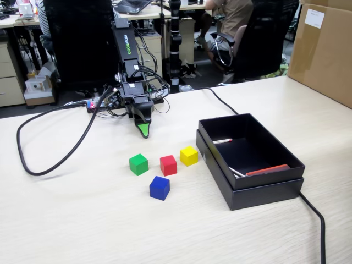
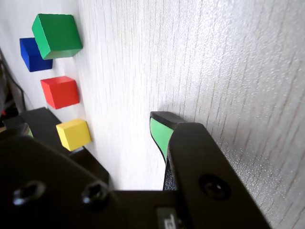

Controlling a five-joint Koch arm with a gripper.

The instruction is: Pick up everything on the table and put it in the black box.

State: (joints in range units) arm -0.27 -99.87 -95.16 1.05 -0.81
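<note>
Beige wood-grain table [image 1: 82, 220], office chairs behind. I count all four small solid cubes outside the box: green cube [image 1: 138, 164], red cube [image 1: 168, 165], yellow cube [image 1: 188, 155], blue cube [image 1: 159, 187]. Matte black cardboard box [image 1: 264, 192] holds only thin sticks. Nothing done yet. Black gripper with green tip [image 1: 143, 130] rests low, empty; I cannot tell its opening.

Black arm [image 1: 127, 66] (green-tipped gripper [image 1: 143, 130])

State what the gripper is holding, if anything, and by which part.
Nothing is held. The gripper rests near the arm's base, apart from all four cubes, which sit on the table.
</note>
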